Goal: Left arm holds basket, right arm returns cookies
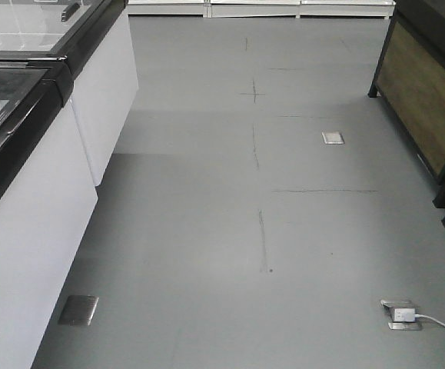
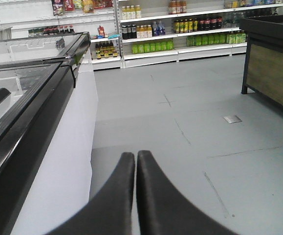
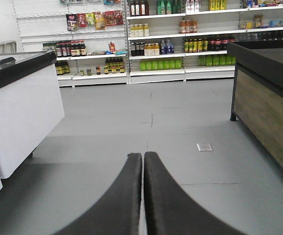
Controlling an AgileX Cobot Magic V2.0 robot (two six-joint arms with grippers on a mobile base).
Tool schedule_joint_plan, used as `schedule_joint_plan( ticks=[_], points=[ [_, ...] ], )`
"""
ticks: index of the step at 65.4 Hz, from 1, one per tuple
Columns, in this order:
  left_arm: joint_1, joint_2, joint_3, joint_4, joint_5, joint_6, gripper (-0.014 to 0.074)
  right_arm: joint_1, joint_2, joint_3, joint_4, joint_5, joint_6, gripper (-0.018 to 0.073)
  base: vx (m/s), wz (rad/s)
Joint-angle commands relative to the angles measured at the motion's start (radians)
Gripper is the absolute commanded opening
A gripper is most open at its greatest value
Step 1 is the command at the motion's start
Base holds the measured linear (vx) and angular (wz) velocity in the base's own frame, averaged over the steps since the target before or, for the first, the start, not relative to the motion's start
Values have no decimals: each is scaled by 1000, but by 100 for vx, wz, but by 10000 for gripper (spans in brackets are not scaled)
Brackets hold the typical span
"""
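Black, thick-fingered left gripper [image 2: 136, 156] and matching right gripper [image 3: 143, 156] hang clenched on nothing above the smooth grey floor [image 1: 207, 231], with basket and cookies out of every view, so finding them should come first.

The floor [image 1: 207, 231] is plain grey, crossed by thin dark lines. The freezer chests [image 1: 30, 231] are white with glossy black rims. The display stand [image 1: 422, 100] has a black frame and brown wood-grain panels. The left claw [image 2: 135, 155] and right claw [image 3: 142, 155] are matte black.
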Motion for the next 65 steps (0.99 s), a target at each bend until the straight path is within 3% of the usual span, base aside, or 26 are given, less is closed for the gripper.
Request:
schedule_joint_plan(
  ticks=[1,65],
  points=[
    [-4,-16,3,0,-70,-1,-6,-2,-10,-1,-10,-77,-2,-9,0,0],
    [-4,-16,3,0,-70,-1,-6,-2,-10,-1,-10,-77,-2,-9,0,0]
  ],
)
